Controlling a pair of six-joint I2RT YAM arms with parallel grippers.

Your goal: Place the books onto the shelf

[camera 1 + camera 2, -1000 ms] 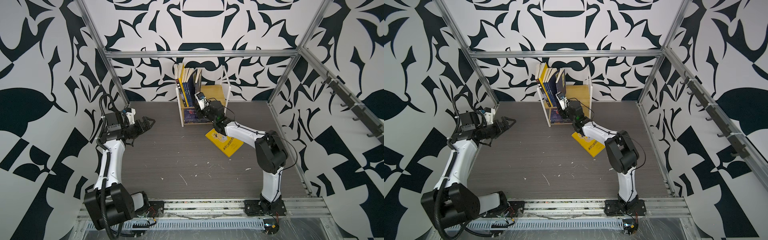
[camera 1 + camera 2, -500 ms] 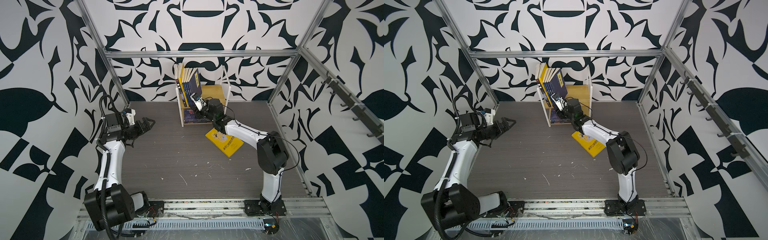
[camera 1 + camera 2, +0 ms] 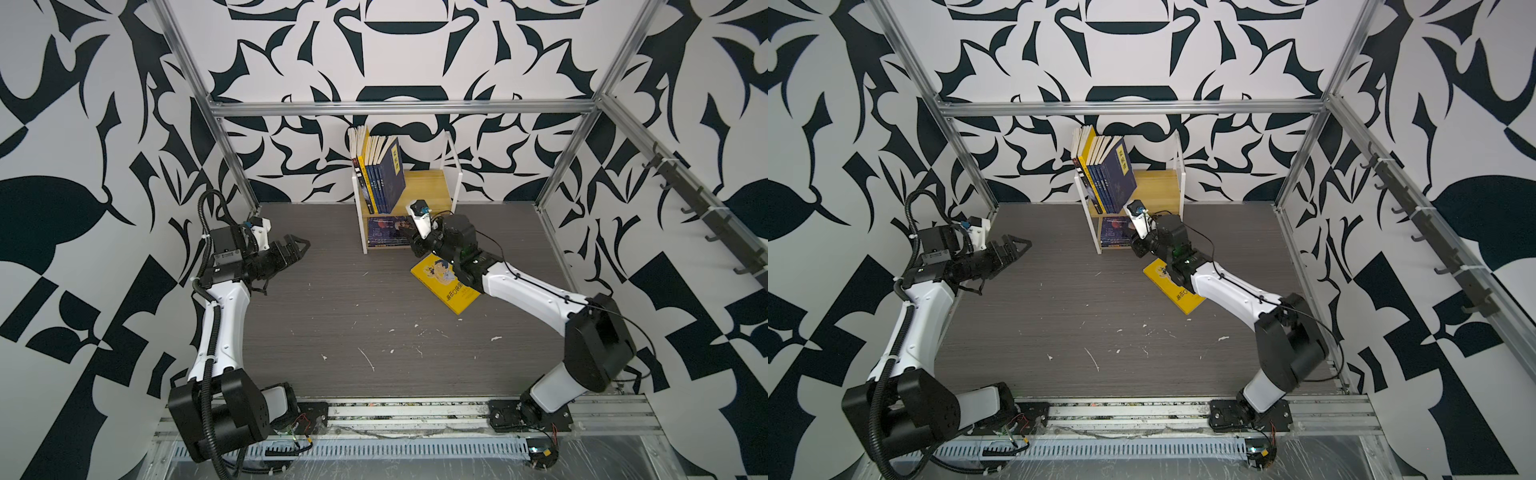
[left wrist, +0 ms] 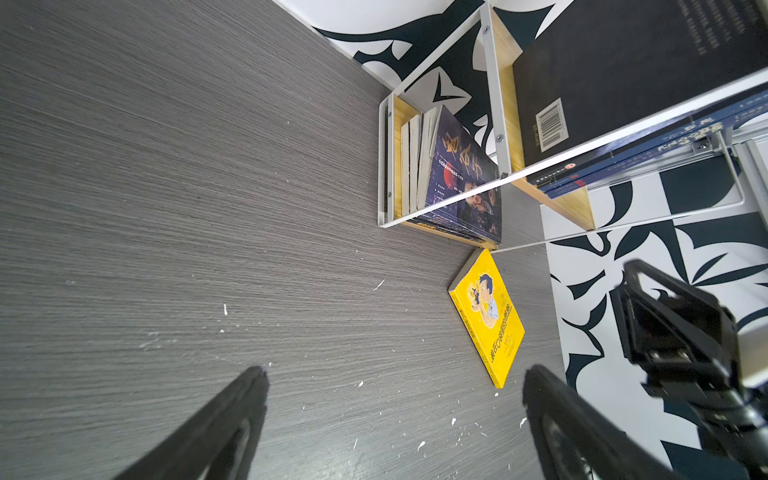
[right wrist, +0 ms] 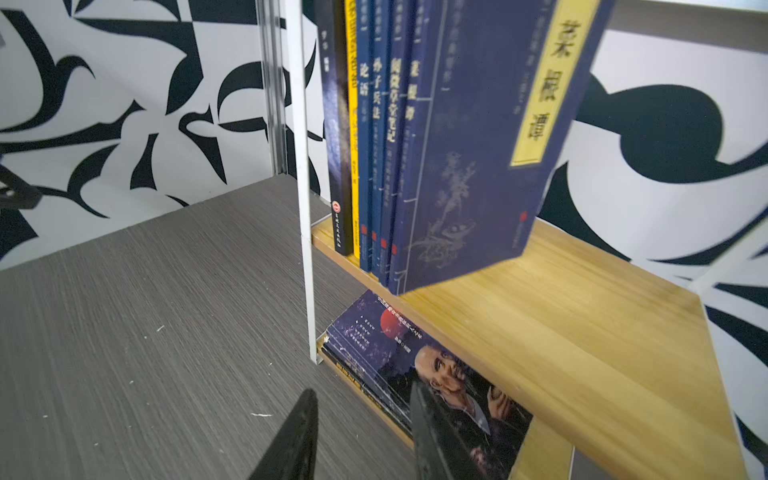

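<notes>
Because the shelf (image 3: 428, 185) is half empty up top, the books (image 3: 386, 174) lean sideways unsupported; right gripper (image 5: 362, 390) hovers nearby part-open, holding nothing; left gripper (image 4: 397, 370) wide open, empty.

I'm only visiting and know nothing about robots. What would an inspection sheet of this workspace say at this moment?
Surface: grey wood-grain table.
Job's things: shelf at the back. A row of books stands on its upper tier, the outermost one leaning. Flat books lie on the lower tier. One yellow book lies on the table, partly hidden by the right arm.
Clutter: white flecks on the table.
Grippers: left gripper open, empty. Right gripper open, empty, at the flat books.
Cables: black hose along the left arm; thin wire along the right arm.
Surroundings: black-and-white walls, metal frame, hook rail.
</notes>
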